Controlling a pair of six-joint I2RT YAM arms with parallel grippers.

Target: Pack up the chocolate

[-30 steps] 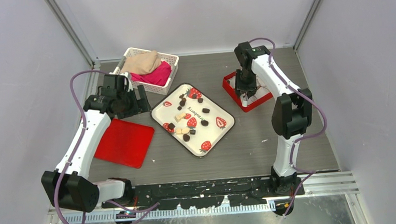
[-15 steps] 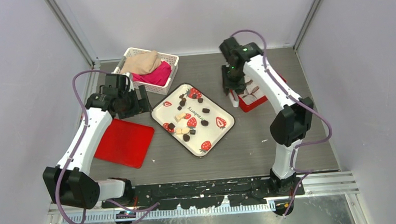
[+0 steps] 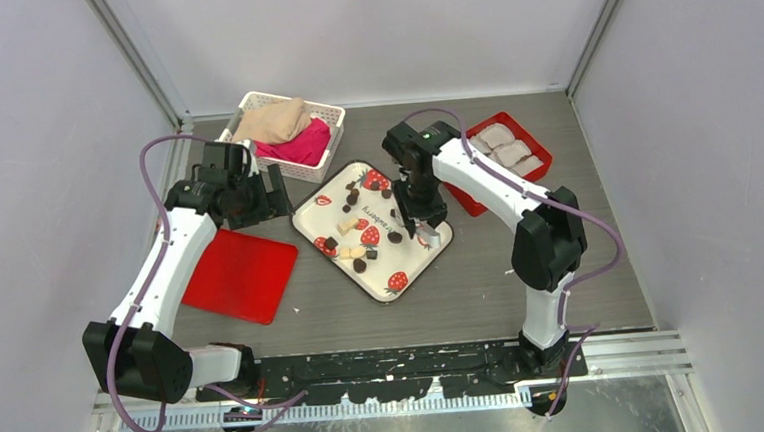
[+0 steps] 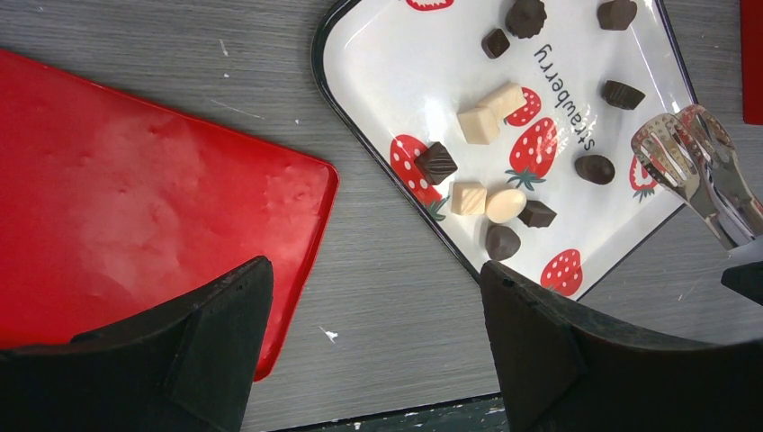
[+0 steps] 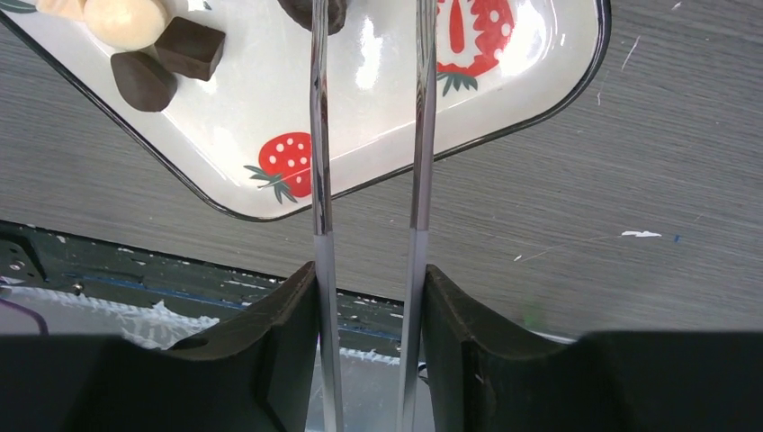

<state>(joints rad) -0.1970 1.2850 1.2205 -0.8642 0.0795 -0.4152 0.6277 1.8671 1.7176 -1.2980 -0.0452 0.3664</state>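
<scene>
Tongs: tips beyond right wrist view

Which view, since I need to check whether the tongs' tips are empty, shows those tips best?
Left wrist: the tongs show both scalloped tips, seemingly empty, at the tray's edge. Right wrist shows only their two arms, tips cropped. Top external shows them tiny under the right end effector.

Grey wood-grain tabletop, a few white flecks on its right side, plain pale lilac far wall, matching left wall and right wall, aluminium posts in both far corners, metal rail along the near edge, soft even light.
</scene>
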